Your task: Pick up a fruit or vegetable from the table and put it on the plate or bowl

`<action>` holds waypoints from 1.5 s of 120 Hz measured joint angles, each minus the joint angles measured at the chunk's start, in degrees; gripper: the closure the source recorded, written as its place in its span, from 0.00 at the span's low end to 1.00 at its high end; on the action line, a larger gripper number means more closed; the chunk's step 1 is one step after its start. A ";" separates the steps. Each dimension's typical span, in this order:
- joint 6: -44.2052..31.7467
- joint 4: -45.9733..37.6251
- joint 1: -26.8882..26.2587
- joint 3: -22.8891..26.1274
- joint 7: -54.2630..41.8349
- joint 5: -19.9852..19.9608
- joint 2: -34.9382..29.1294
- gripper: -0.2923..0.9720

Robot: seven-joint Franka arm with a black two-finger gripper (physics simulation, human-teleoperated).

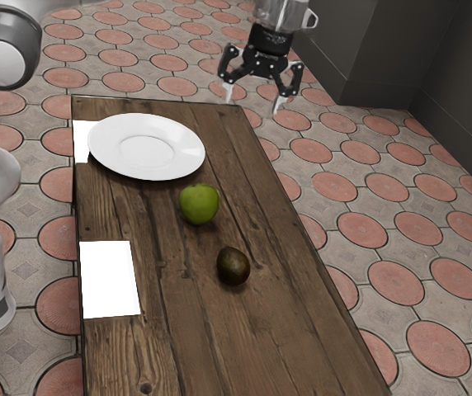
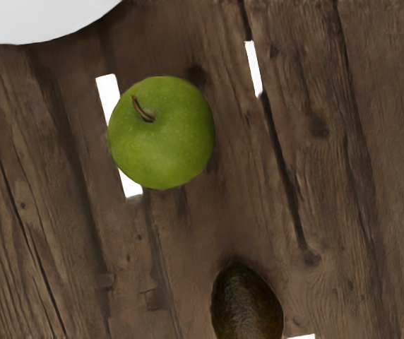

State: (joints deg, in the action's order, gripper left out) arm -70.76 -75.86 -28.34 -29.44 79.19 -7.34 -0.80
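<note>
Apple [image 1: 199, 203], seeming avocado [image 1: 233, 266] and plate [image 1: 146, 145]: one each.

The floor [image 1: 401, 223] is paved with round terracotta tiles set in grey stone surrounds, under even light with no hard shadows. On it stands a long table [image 1: 219, 330] of dark, weathered planks, knotted and cracked, with narrow gaps [image 2: 254, 67] between some boards. A dark grey wall [image 1: 401, 49] closes the far corner
</note>
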 joint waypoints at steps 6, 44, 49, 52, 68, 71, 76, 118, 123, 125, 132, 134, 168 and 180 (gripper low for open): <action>-1.39 -0.01 0.37 -0.05 4.55 -0.04 0.02 0.23; -7.17 0.45 2.13 4.92 18.83 -2.46 8.41 0.23; -9.29 -2.73 -1.58 5.16 19.28 -3.46 9.06 0.23; -10.80 -4.90 -2.96 5.23 19.54 -4.23 9.28 0.23; -20.39 -18.54 -8.24 1.07 20.87 -7.86 8.31 0.23; -22.34 -20.98 -12.54 -2.89 21.20 -8.25 7.62 0.23; -25.13 -24.08 -18.69 -7.81 21.89 -8.73 6.28 0.23; -38.64 -47.40 13.93 27.06 26.23 -9.09 -14.01 0.23; -40.16 -48.46 13.98 29.24 26.88 -9.07 -14.62 0.23; -40.72 -48.74 13.92 29.76 27.15 -9.07 -14.75 0.23; -42.58 -49.90 14.11 30.71 28.04 -9.09 -15.16 0.23; -43.15 -50.47 14.16 30.82 28.28 -9.10 -15.35 0.23; -48.29 -54.89 16.57 30.45 31.41 -9.37 -17.76 0.23; -48.95 -54.81 18.13 29.69 31.81 -9.31 -16.79 0.23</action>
State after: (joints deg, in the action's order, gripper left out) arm -119.71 -130.67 -10.20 0.26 111.00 -16.65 -17.59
